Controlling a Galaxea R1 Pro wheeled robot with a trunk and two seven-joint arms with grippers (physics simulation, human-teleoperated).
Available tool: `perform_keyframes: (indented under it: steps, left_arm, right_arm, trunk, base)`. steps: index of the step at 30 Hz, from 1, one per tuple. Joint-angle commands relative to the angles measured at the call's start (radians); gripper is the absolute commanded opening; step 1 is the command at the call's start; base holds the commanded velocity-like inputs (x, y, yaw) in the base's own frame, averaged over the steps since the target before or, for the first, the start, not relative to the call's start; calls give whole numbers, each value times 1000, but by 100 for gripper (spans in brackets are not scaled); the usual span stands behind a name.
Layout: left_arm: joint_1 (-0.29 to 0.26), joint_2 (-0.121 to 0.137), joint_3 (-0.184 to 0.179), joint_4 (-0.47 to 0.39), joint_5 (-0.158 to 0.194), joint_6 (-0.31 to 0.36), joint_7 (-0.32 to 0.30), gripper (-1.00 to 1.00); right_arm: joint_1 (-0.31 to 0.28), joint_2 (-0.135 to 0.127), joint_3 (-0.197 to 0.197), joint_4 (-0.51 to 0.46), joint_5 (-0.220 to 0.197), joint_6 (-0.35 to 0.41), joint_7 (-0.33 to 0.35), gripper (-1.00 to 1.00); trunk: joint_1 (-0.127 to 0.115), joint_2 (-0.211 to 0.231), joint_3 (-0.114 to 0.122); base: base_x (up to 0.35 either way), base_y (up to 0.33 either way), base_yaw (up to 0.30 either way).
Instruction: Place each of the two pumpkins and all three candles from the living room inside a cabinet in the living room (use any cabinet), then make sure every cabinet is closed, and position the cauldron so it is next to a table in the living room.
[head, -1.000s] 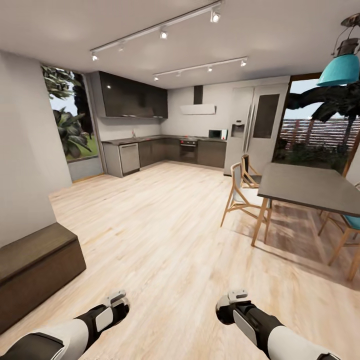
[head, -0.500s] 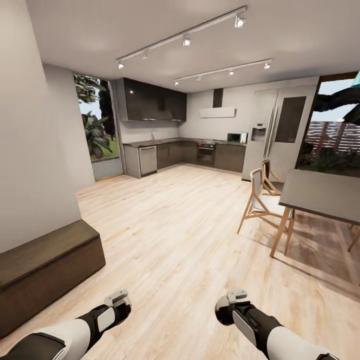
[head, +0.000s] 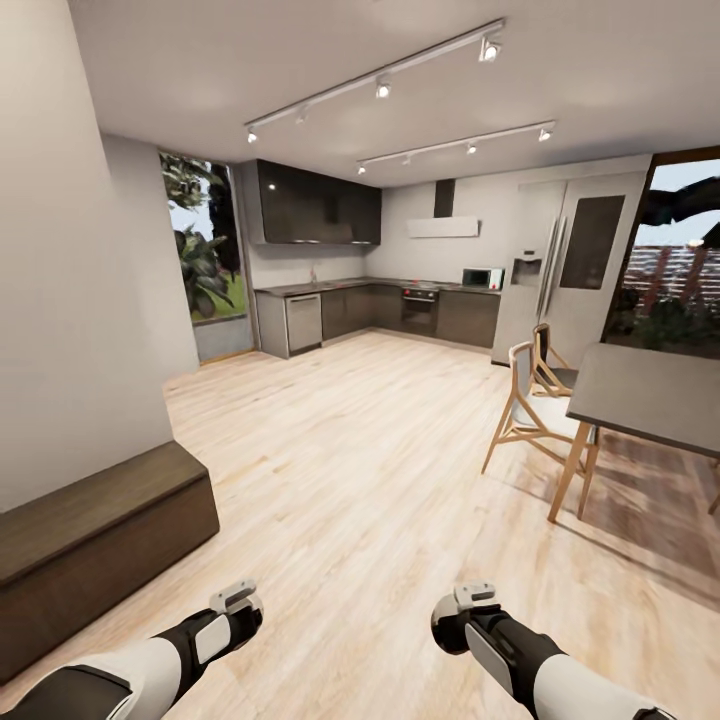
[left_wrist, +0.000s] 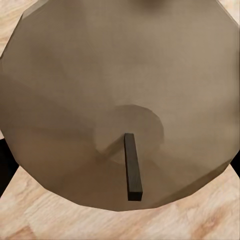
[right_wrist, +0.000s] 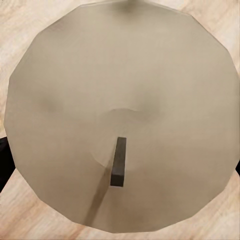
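Cabinet (head: 95, 545) at 9 o'clock is shut; transit step: next, locate pumpkins and candles; both grippers' states cannot be told.

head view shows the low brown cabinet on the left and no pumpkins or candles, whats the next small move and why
Probably turn the base further left and look around the living room. The low dark-brown cabinet sits against the left wall with its fronts looking closed; ahead lie bare wood floor, the kitchen and a dining table. Both arms hang low, the left pincer and right pincer holding nothing that I can see.
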Motion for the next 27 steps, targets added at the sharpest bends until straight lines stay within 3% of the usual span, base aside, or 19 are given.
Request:
perform_keyframes:
  steps: [1,5,12,27]
  left_arm:
    - [-1,0,-8,1,7,3,2,-100]
    - [-1,0,-8,1,7,2,2,-100]
    - [-1,0,-8,1,7,3,2,-100]
    - [-1,0,-8,1,7,4,2,-100]
  right_arm:
    - [0,-1,8,-3,-11,5,-7,-100]
    - [-1,-1,9,-4,-12,5,-7,-100]
    - [-1,0,9,-3,-11,5,-7,-100]
    - [-1,6,9,-3,-10,5,-6,-100]
  trunk:
    - [-4,7,2]
    - [-4,7,2]
    - [-4,7,0]
    - [-4,7,-9]
  base:
    - [0,0,0]
    - [0,0,18]
    - [0,42,246]
    - [0,276,289]
